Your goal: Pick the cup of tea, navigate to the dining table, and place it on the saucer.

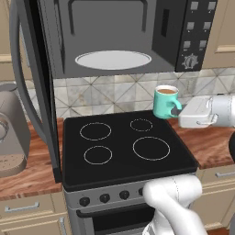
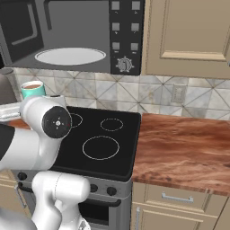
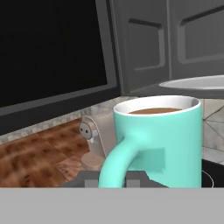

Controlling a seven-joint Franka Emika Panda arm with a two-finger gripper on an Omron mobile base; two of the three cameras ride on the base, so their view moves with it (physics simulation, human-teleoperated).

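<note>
Cup of tea point(image 1: 165, 101) in front of open microwave point(image 1: 114, 34)

This is a home kitchen. A black four-ring stove point(image 1: 124, 147) with knobs and an oven sits between wood-grain surfaces point(image 2: 179, 148), an open microwave point(image 1: 124, 36) hangs above it, patterned tiles point(image 2: 152, 96) line the wall, beige cabinets point(image 2: 188, 36) surround them, and a coffee machine point(image 1: 11, 133) stands nearby.

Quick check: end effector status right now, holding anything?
End effector: closed on the cup of tea by its handle, held in front of the stove.
</note>
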